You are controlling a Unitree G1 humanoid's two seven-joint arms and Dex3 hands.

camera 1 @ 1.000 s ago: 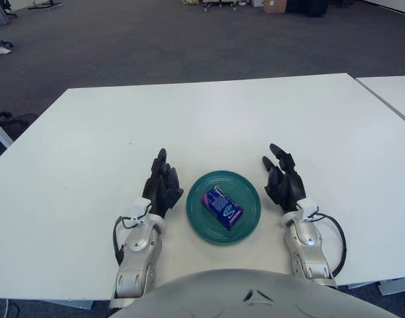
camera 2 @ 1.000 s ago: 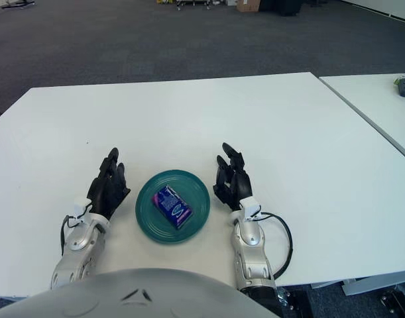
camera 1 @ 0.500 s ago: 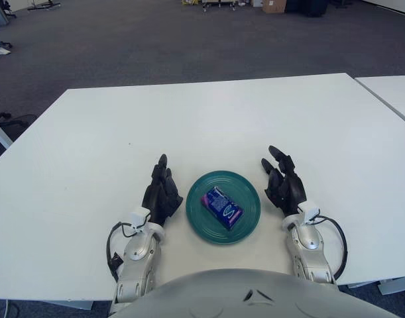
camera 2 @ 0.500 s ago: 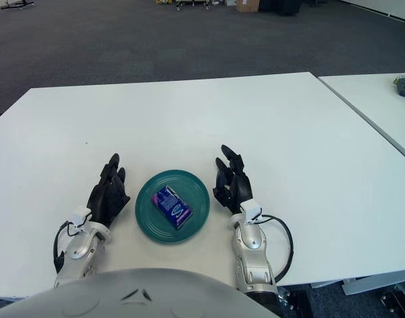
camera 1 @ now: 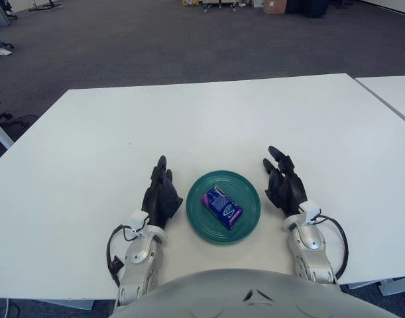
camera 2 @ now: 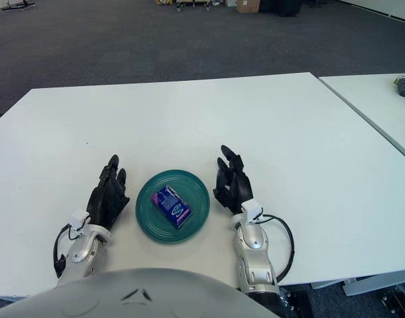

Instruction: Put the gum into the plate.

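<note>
The gum (camera 1: 222, 207), a blue packet, lies flat inside the green plate (camera 1: 248, 193), roughly at its middle, so the task looks done. The plate sits on the white table (camera 1: 209, 119) close to the near edge and holds nothing else. The left hand (camera 1: 160, 193) shows just beside the plate's left rim, the right hand (camera 1: 284, 185) just beside its right rim (both apart from the plate). Each has its fingers loosely extended and empty, probably because nothing remains to grasp.
</note>
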